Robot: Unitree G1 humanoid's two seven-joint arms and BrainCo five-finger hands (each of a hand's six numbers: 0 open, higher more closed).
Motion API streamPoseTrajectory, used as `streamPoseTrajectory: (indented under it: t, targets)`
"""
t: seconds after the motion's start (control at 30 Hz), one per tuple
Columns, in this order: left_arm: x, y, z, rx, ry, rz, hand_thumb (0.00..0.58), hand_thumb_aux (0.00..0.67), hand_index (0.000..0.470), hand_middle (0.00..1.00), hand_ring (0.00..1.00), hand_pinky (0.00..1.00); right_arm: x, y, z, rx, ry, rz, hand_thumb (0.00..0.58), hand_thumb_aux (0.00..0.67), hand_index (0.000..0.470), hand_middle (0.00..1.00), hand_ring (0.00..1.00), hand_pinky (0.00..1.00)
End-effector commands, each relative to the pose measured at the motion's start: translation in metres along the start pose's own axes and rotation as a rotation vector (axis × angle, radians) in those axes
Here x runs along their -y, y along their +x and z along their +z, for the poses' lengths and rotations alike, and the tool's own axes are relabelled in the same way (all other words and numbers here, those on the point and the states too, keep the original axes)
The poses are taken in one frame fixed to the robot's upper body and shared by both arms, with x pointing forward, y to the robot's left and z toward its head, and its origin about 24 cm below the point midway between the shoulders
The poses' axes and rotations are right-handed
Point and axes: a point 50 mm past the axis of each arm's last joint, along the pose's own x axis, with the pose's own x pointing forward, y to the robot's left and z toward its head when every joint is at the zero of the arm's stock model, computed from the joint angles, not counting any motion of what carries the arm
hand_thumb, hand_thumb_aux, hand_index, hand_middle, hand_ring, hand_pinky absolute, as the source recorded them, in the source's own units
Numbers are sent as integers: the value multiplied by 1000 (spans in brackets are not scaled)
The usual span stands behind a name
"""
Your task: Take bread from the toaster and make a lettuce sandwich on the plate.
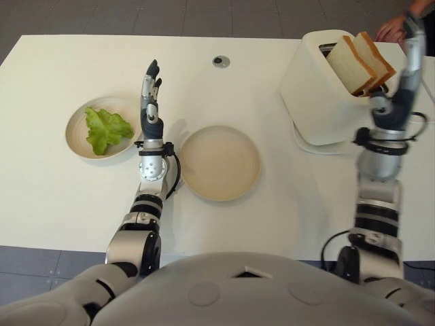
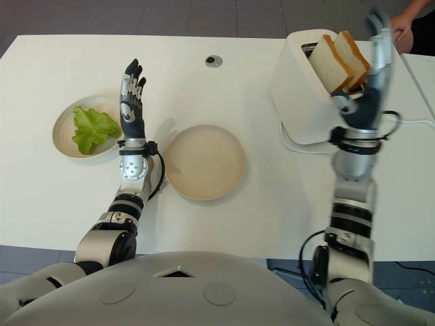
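While bread (image 2: 340, 60) sits in toaster (image 2: 299, 98), right hand (image 2: 374, 75) flat alongside

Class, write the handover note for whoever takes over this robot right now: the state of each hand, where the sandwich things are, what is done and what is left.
Left hand: open, holds nothing, upright between the bowl and the plate.
Right hand: open, holds nothing, raised close beside the bread at the toaster.
Things: two bread slices stand in the toaster. The lettuce lies in the bowl. The plate is bare.
Done: nothing is on the plate yet.
Left: take out the bread, lay a slice on the plate, add the lettuce, top with the second slice.
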Motion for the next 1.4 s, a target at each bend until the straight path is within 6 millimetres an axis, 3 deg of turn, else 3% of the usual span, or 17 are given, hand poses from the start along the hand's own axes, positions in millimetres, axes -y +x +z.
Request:
streamPoseTrajectory:
  t: [0.03,0.2,0.5,0.7,0.73,0.77,0.8,0.83,0.87,1.07,1.23,1.4]
  targets:
    - [7,-3,-1,-18,-13,-10,0,0,0,0,0,0,15,-5,-49,-259,-225,149,0,0,0,0,0,0]
    - [10,-3,0,-12,-19,-13,0,0,0,0,0,0,3,-12,-72,-361,-361,307,0,0,0,0,0,0]
    - [10,-2,1,-8,-20,-4,0,0,0,0,0,0,-39,14,-65,-255,-451,501,0,0,0,0,0,0]
    - [11,-1,3,-2,-25,-5,0,0,0,0,0,0,-45,22,-67,-234,-479,537,0,0,0,0,0,0]
    - [12,-1,3,-1,-26,-5,0,0,0,0,0,0,-45,23,-66,-228,-481,538,116,71,50,0,0,0]
    - [12,-1,3,-1,-27,-5,0,0,0,0,0,0,-45,23,-64,-215,-476,540,355,252,177,173,173,173]
    - [12,-2,3,0,-28,-6,0,0,0,0,0,0,-44,24,-60,-196,-466,529,496,415,291,525,525,525]
    - [12,-2,3,0,-30,-7,0,0,0,0,0,0,-44,25,-55,-169,-455,514,575,610,428,867,867,867]
    - [12,-2,3,-1,-30,-8,0,0,0,0,0,0,-45,25,-49,-140,-441,502,580,670,470,988,988,988]
    - [11,-2,2,-10,-26,-11,0,0,0,0,0,0,-61,23,0,26,-278,367,580,670,470,1000,1000,1000]
    - [11,-2,1,-14,-26,-16,0,0,0,0,0,0,-60,22,-1,-14,-244,254,580,670,470,1000,1000,1000]
    - [11,-2,1,-17,-27,-16,0,0,0,0,0,0,-40,30,8,15,-183,42,580,670,470,1000,1000,1000]
